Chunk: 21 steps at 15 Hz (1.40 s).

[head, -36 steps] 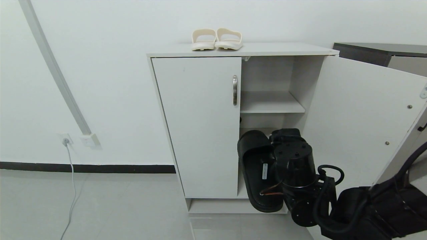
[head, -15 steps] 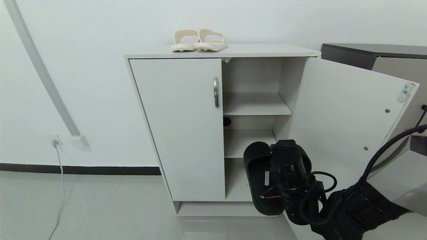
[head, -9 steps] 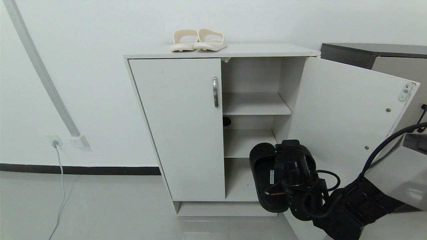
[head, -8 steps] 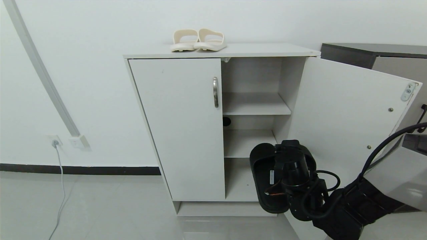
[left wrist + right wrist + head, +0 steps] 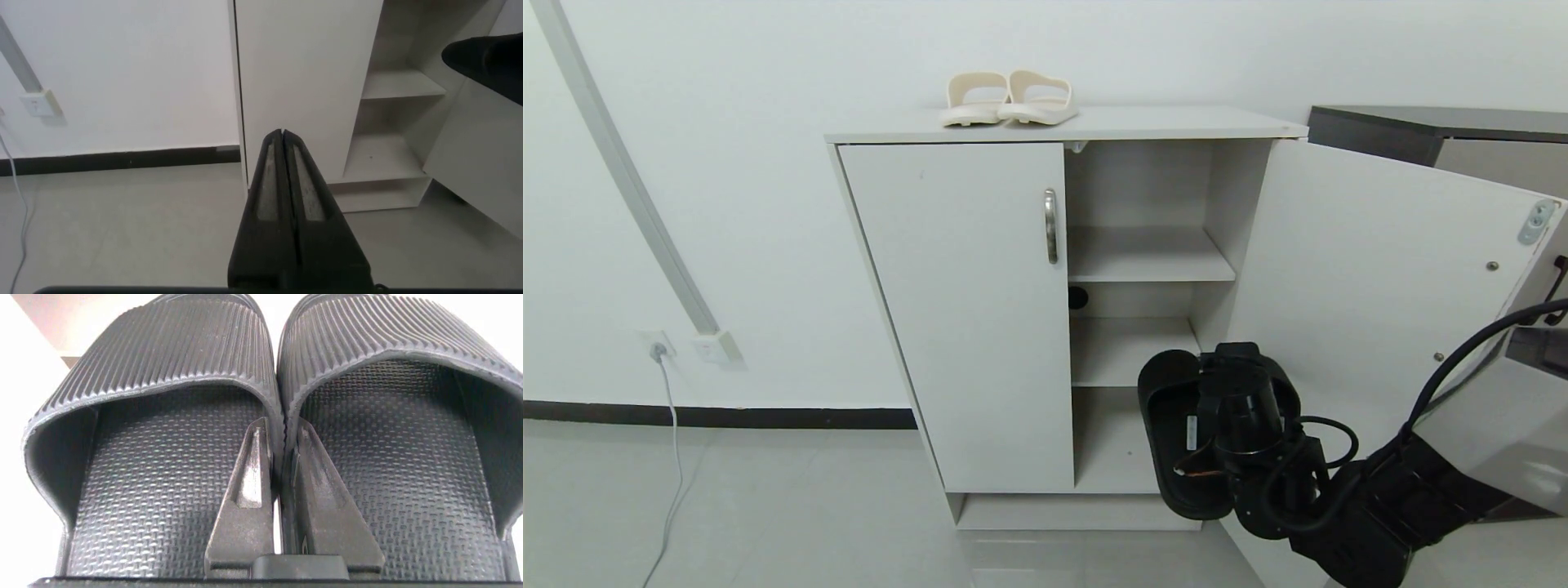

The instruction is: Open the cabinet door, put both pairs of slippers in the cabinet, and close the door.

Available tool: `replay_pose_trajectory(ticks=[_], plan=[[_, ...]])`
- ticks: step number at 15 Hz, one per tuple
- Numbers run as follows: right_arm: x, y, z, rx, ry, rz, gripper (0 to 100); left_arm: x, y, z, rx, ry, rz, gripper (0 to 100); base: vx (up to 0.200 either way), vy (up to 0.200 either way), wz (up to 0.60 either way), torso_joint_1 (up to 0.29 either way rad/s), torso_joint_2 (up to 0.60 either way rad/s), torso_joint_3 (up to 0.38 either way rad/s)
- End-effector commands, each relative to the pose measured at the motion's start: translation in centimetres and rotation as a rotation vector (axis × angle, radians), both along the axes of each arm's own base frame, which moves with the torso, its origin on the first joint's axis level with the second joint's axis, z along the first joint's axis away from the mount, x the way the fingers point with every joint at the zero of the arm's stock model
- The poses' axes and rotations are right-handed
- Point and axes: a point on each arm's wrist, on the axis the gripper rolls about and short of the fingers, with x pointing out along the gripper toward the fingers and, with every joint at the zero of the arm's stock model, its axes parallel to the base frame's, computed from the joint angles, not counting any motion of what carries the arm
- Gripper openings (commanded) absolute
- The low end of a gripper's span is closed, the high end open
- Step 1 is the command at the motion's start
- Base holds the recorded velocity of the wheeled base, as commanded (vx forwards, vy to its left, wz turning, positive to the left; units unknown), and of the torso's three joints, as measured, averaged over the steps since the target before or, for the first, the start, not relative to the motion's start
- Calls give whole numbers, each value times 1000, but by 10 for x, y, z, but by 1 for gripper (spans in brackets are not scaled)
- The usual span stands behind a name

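Note:
The white cabinet [image 5: 964, 310] has its right door [image 5: 1372, 269] swung open and its left door shut. A pair of black slippers [image 5: 1176, 433] hangs in front of the lower open compartment, held by my right gripper [image 5: 278, 469], which is shut on the two inner edges of the black slippers [image 5: 176, 449]. A cream pair of slippers [image 5: 1011, 100] rests on the cabinet top. My left gripper [image 5: 282, 175] is shut with nothing in it, well above the floor and facing the cabinet [image 5: 306, 82].
Three bare shelves [image 5: 1143, 257] show inside the open half. A grey cabinet [image 5: 1445, 131] stands behind the open door. A wall socket with a cable [image 5: 658, 353] and a slanted conduit [image 5: 621, 171] are on the wall at the left. Tiled floor lies before the cabinet.
The head camera shifted early on. Since then my right arm has carried the black slippers slightly right and the open door has swung a bit wider.

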Motion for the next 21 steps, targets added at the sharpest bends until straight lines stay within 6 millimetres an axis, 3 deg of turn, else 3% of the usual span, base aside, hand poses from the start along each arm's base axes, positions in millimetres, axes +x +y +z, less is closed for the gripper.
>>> replay_pose_trajectory(ticks=[1, 3, 5, 9, 14, 21], plan=[[0, 2, 3, 14, -8, 16, 0, 0, 0, 0, 0, 1, 1, 0, 0, 0, 0, 0, 0, 0], [0, 11, 6, 59, -14, 105, 0, 0, 0, 0, -2, 1, 1, 0, 0, 0, 0, 0, 0, 0], [14, 26, 2, 88, -35, 129, 0, 0, 0, 0, 0, 1, 1, 0, 0, 0, 0, 0, 0, 0], [34, 46, -26, 79, -18, 130, 0, 0, 0, 0, 0, 1, 1, 0, 0, 0, 0, 0, 0, 0], [39, 48, -40, 64, 2, 123, 0, 0, 0, 0, 0, 1, 1, 0, 0, 0, 0, 0, 0, 0], [41, 49, -47, 63, 10, 118, 0, 0, 0, 0, 1, 1, 1, 0, 0, 0, 0, 3, 4, -172]])
